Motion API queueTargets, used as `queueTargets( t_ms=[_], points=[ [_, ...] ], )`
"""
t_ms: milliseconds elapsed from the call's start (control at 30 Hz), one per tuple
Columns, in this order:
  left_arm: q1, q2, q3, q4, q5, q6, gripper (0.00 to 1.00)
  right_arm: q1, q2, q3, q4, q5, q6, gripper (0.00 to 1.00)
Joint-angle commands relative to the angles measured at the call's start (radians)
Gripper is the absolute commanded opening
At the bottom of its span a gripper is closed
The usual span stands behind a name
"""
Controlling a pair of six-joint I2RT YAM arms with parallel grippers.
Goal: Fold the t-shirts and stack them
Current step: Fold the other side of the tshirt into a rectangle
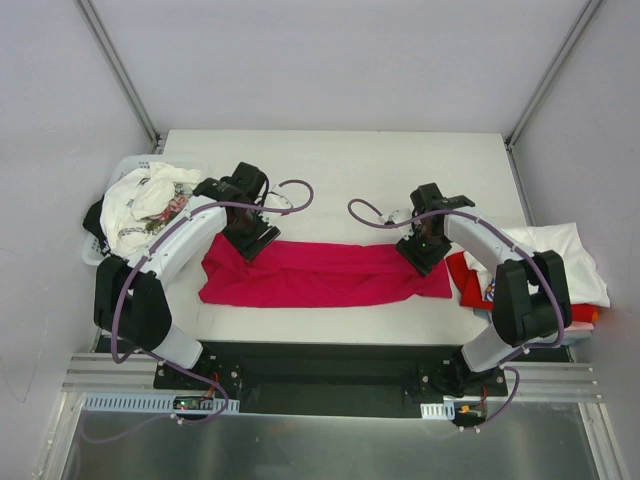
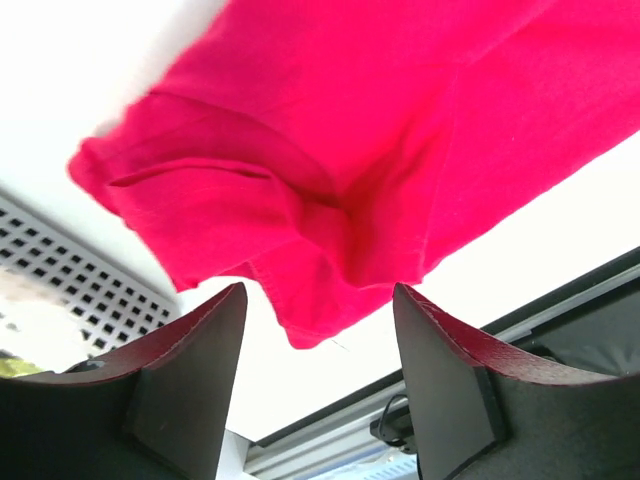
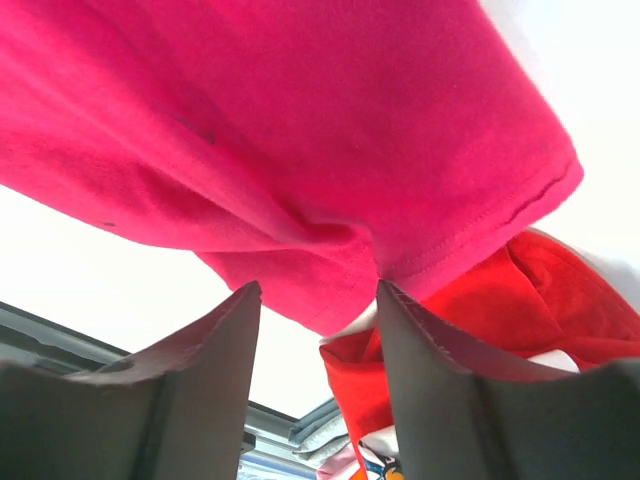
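A crimson-magenta t-shirt [image 1: 320, 274] lies folded into a long band across the table's front half. It fills the left wrist view [image 2: 330, 130] and the right wrist view [image 3: 280, 130]. My left gripper [image 1: 252, 240] hovers over the band's far left end, open and empty [image 2: 318, 300]. My right gripper [image 1: 425, 250] hovers over its far right end, open and empty [image 3: 318, 300]. A stack of t-shirts, white on top [image 1: 555, 262] with red beneath [image 1: 468, 280], lies at the right; the red one shows in the right wrist view [image 3: 480, 320].
A white plastic basket [image 1: 128, 170] at the far left holds white printed t-shirts [image 1: 150, 200]; its perforated wall shows in the left wrist view [image 2: 70, 280]. Purple cables loop off both wrists. The table's front edge and black rail [image 1: 330, 350] lie just past the band.
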Motion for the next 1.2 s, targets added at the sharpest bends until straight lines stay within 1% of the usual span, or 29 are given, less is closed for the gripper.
queueTargets(
  t_ms=[0,100,233,267,433,467,533,700,733,767,800,1067,1167],
  points=[
    [-0.003,-0.037,0.052,-0.004,0.033,0.008,0.6,0.015,-0.057,0.036,-0.038,-0.01,0.02,0.55],
    [-0.003,-0.003,0.059,0.027,0.033,0.017,0.62,0.016,-0.054,0.059,-0.037,-0.004,0.023,0.59],
    [-0.002,0.086,0.067,0.062,0.057,0.034,0.64,0.016,-0.019,0.082,-0.015,0.002,0.022,0.63],
    [-0.002,0.103,0.07,0.079,0.05,0.037,0.65,0.018,-0.011,0.085,-0.009,0.005,0.02,0.67],
    [0.0,0.227,0.095,0.107,0.048,0.054,0.67,0.016,0.073,0.126,0.038,0.008,0.008,0.68],
    [0.0,0.242,0.096,0.105,0.04,0.057,0.67,0.016,0.087,0.131,0.046,0.043,-0.001,0.69],
    [0.001,0.278,0.086,0.111,0.028,0.066,0.68,0.016,0.133,0.14,0.058,0.048,-0.009,0.69],
    [0.008,0.308,0.036,0.119,0.036,0.056,0.68,0.015,0.219,0.122,0.09,0.043,-0.017,0.69],
    [0.008,0.31,0.03,0.118,0.033,0.046,0.7,0.016,0.226,0.119,0.095,0.04,-0.015,0.69],
    [0.008,0.312,0.02,0.118,0.033,0.042,0.74,0.016,0.231,0.116,0.098,0.036,-0.014,0.69],
    [0.008,0.312,0.015,0.116,0.024,0.037,0.77,0.018,0.242,0.117,0.1,0.031,-0.011,0.7],
    [0.006,0.345,-0.01,0.104,-0.024,0.023,0.85,0.018,0.265,0.105,0.12,0.028,-0.001,0.7],
    [0.006,0.359,-0.013,0.09,-0.038,0.01,0.9,0.02,0.256,0.09,0.123,0.039,0.003,0.71]
  ],
)
